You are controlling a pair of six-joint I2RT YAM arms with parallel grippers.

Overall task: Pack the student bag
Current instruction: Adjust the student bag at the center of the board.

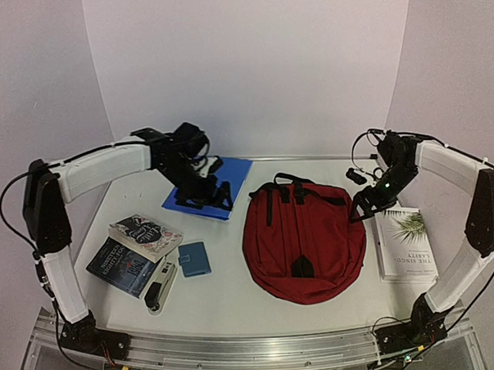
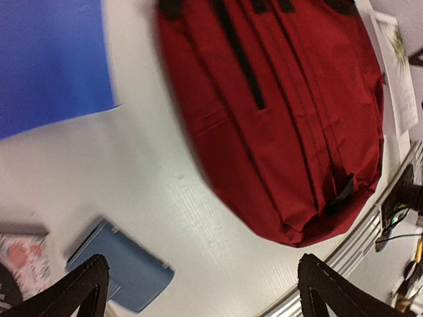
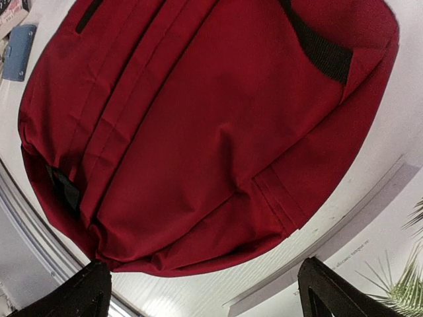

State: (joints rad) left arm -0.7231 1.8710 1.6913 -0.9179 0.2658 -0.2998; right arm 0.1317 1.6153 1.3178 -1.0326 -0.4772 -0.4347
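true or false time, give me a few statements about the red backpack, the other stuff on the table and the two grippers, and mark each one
1. The dark red fabric backpack lies flat on the white table. True.
2. The white paperback with a palm leaf is inside the backpack. False: it lies on the table to the backpack's right.
3. The left gripper and right gripper are open and empty. True.
4. The flat blue folder lies under the backpack. False: it lies apart, to the backpack's left.
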